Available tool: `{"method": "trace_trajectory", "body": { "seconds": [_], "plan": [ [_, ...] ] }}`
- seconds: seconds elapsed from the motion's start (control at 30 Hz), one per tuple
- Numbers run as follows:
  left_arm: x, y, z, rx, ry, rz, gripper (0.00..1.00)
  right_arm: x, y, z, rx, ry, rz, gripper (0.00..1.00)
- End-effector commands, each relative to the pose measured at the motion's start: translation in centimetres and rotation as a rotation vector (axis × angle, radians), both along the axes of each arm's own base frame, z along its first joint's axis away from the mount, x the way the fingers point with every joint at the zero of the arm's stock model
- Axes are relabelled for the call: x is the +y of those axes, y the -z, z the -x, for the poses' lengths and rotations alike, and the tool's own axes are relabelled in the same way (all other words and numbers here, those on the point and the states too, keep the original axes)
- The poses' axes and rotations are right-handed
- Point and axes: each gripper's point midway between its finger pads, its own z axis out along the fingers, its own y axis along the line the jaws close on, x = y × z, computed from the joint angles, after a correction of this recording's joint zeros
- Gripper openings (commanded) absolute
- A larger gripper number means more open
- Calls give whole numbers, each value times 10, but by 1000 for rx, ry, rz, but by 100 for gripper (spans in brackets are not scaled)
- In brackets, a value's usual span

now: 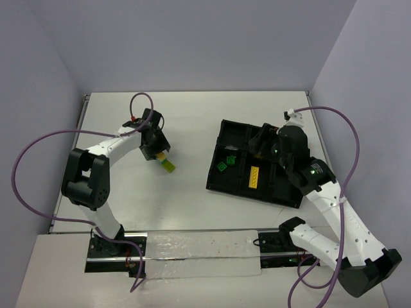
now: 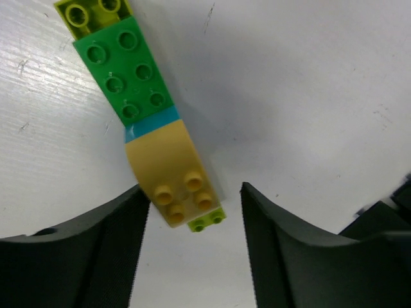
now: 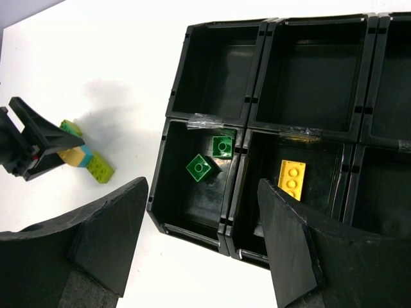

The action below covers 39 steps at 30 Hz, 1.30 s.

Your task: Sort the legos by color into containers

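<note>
- Top external view: a white table (image 1: pixel 192 115) sits in a small booth. Plain pale lilac walls (image 1: pixel 192 45) stand at 9, 12 and 3 o'clock, and the light is even with soft shadows.
- The table's surface is matte. Close up, in the left wrist view, it shows fine scratches and a few small dark scuffs.
- At 6 o'clock a glossy clear strip (image 1: pixel 199 253) lies along the near edge between the two arm bases. Purple cables (image 1: pixel 26 167) loop off both arms.
- The lego stack (image 1: pixel 166 162) lies flat on the table, a little toward 9 o'clock from the centre. Its length runs from 11 to 5 o'clock.
- In the left wrist view the stack reads, from 11 o'clock downward: a lime brick (image 2: pixel 90 14), a wide green brick (image 2: pixel 125 70), a thin light blue layer (image 2: pixel 151 122) and a tan rounded brick (image 2: pixel 164 163). A small lime plate (image 2: pixel 207 222) peeks out at the end.
- The left arm (image 1: pixel 112 146) reaches to the stack. The left jaws stand moderately wide, with black fingers (image 2: pixel 70 256) on either side of the tan end.
- The finger at 7 o'clock is just beside the brick, and I cannot tell whether it touches. Bare table shows before the finger at 5 o'clock.
- The black tray (image 1: pixel 232 135) lies at 3 o'clock on the table, slightly skewed, with two rows of three compartments.
- In the right wrist view two green bricks (image 3: pixel 200 168) (image 3: pixel 223 145) lie in the tray's 7 o'clock corner compartment. A yellow brick (image 3: pixel 292 179) lies in the next compartment toward 3 o'clock.
- The right arm (image 1: pixel 321 186) hangs over the tray. The right jaws are spread apart and hold nothing.
</note>
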Motion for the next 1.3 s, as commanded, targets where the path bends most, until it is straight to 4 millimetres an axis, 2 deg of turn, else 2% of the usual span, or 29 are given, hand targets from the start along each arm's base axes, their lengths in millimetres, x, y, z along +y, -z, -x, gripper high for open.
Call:
{"method": "trace_trajectory", "body": {
  "seconds": [0.0, 0.07, 0.17, 0.3, 0.33, 0.47, 0.57, 0.63, 0.67, 0.7, 0.73, 0.8, 0.87, 1.0, 1.1, 1.27],
  "plan": [
    [-3, -3, -14, -46, -27, 16, 55, -2, -26, -3, -77, 15, -35, 76],
    [-4, -1, -12, -40, -16, 16, 44, -2, -27, -2, -85, 14, -40, 76],
    [-4, 1, -10, -33, 2, 17, 33, 0, -28, -3, -85, 9, -43, 76],
    [-7, -5, -9, -37, 29, 26, 2, 3, -27, -5, -79, -3, -48, 76],
    [-8, -11, -10, -48, 42, 30, 0, 4, -28, -6, -82, -6, -51, 76],
    [-17, -48, -16, -121, 118, 76, 0, 5, -31, -7, -92, -11, -55, 76],
    [-31, -88, -21, -213, 211, 175, 0, 6, -32, -8, -91, -14, -54, 76],
    [-62, -128, -9, -280, 377, 382, 0, 9, -32, -8, -94, -26, -62, 76],
    [-69, -143, -5, -324, 431, 431, 0, 12, -33, -7, -97, -39, -69, 76],
    [-72, -152, -10, -368, 447, 453, 0, 12, -33, -8, -101, -42, -73, 76],
    [-85, -174, -1, -423, 531, 552, 0, 17, -36, -7, -109, -67, -86, 76],
    [-100, -201, 14, -472, 642, 710, 0, 29, -40, -4, -124, -135, -116, 76],
    [-108, -215, 30, -463, 712, 832, 0, 40, -48, -4, -156, -197, -141, 76],
    [-115, -241, 42, -542, 811, 929, 0, 89, -73, 15, -222, -513, -240, 76],
    [-116, -248, 52, -547, 855, 979, 0, 117, -89, 26, -249, -695, -320, 77],
    [-118, -258, 65, -566, 900, 1037, 0, 142, -111, 16, -290, -809, -418, 79]
  ]
}}
